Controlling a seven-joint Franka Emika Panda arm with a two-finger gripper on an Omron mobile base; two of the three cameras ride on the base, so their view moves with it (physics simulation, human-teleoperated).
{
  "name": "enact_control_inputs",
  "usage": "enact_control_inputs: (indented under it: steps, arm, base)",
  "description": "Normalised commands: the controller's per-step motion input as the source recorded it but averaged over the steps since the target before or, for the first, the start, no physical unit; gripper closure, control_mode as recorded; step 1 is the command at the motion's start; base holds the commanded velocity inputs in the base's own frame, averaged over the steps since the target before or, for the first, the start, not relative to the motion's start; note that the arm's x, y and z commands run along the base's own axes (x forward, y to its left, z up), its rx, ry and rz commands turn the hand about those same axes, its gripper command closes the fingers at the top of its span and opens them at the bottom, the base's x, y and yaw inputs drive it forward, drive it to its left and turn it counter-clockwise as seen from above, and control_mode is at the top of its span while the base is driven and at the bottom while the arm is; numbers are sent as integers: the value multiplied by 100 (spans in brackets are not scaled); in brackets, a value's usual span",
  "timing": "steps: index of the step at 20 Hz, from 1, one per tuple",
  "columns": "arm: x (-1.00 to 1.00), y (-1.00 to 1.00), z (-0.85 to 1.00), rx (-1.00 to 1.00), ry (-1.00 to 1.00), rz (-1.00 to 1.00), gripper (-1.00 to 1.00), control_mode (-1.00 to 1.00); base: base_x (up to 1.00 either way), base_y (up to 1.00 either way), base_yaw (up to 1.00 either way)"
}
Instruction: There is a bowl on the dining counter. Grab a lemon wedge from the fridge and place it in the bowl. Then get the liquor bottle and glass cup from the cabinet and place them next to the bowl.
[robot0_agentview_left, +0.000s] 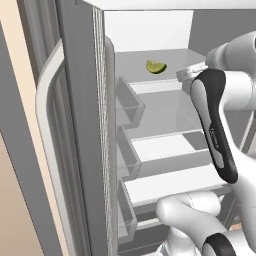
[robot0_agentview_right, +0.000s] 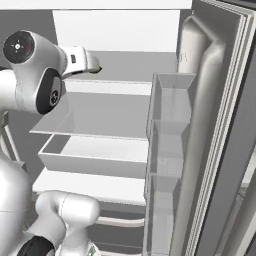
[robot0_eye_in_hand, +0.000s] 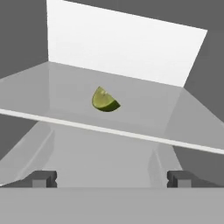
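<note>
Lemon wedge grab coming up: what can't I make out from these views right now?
- Right base view: the arm's white hand blocks the shelf spot where the lemon wedge lies.
- Left base view: the gripper's fingertips are hidden behind the forearm.
- Hand view: the gap from the open gripper to the wedge cannot be judged.
- Fridge lower drawers: cut off by the arm's base.

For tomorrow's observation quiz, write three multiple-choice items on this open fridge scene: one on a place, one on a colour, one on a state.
1. Where does the lemon wedge lie?
A. on the fridge's top shelf
B. in a door bin
C. between the tool's tips

2. What colour is the wedge?
A. red
B. yellow-green
C. white

3. How does the tool stand?
A. shut on the wedge
B. shut, empty
C. open, short of the wedge

Answers: 1 A, it rests on the uppermost shelf in the left base view; 2 B, the hand view shows its colour; 3 C, the tips stand wide apart with the wedge ahead.
</note>
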Motion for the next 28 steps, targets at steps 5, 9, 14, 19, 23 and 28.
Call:
enact_control_inputs:
  steps: [5,9,14,19,23,28]
  arm:
    - [5,4,-1,0,-19,4,-100,-100]
    - [10,0,-7,0,-27,13,-100,-100]
    - [0,0,-8,2,-24,12,-100,-100]
    - [16,0,-1,4,-9,9,-100,-100]
    - [29,0,0,3,0,3,-100,-100]
    - [5,-1,0,1,0,0,-100,-100]
  base:
    - [0,0,0]
    - [0,0,0]
    - [0,0,0]
    - [0,0,0]
    - [0,0,0]
    - [0,0,0]
